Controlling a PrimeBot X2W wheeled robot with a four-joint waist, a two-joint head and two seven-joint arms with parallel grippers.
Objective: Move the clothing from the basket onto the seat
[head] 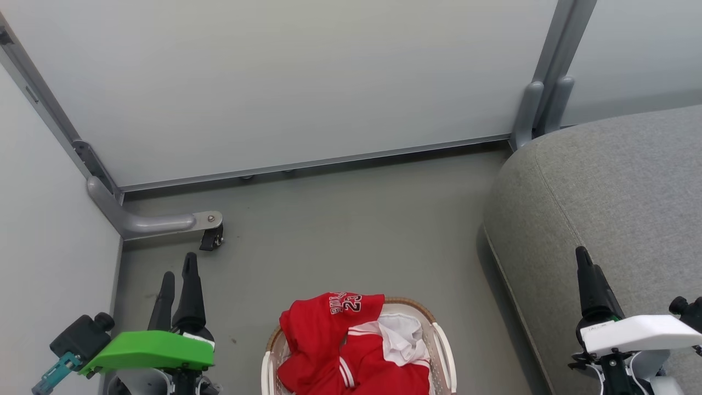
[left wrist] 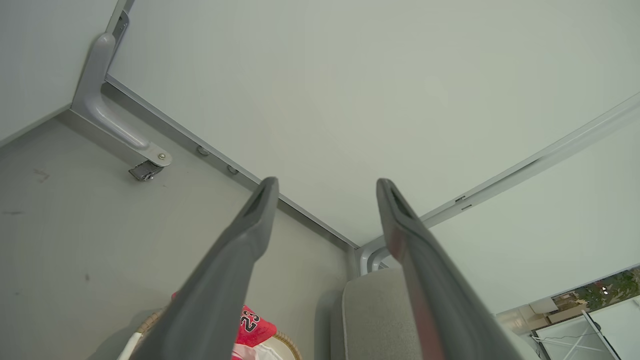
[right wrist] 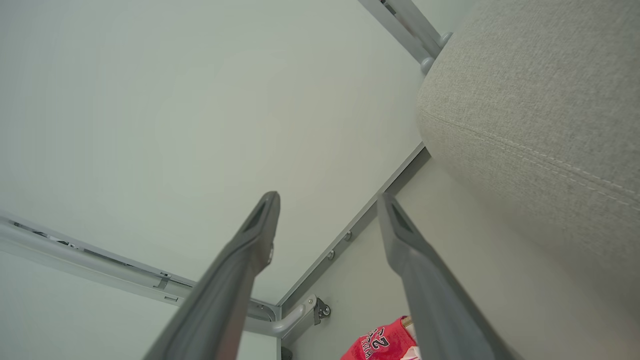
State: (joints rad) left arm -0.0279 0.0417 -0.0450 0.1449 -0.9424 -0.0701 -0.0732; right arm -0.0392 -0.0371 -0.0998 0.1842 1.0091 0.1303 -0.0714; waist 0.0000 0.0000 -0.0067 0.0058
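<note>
Lying heaped in the basket [head: 442, 339], the clothing [head: 334, 340] is filling it, with the number 23 jersey draping over the basket's far rim. Left gripper [head: 180, 266] is hovering left of the basket, well apart from the clothing, its fingers [left wrist: 240, 260] spreading wide and gripping nothing. Right gripper [right wrist: 327, 199] is hovering right of the basket, likewise wide apart and empty. Seat [head: 614, 181] is standing right of the basket, not touching it.

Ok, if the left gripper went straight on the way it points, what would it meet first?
Probably the white wall panel: seen from its wrist, the open left gripper aims at it, just above the floor rail. Nothing seems to stand between, though depth is unclear.
</note>
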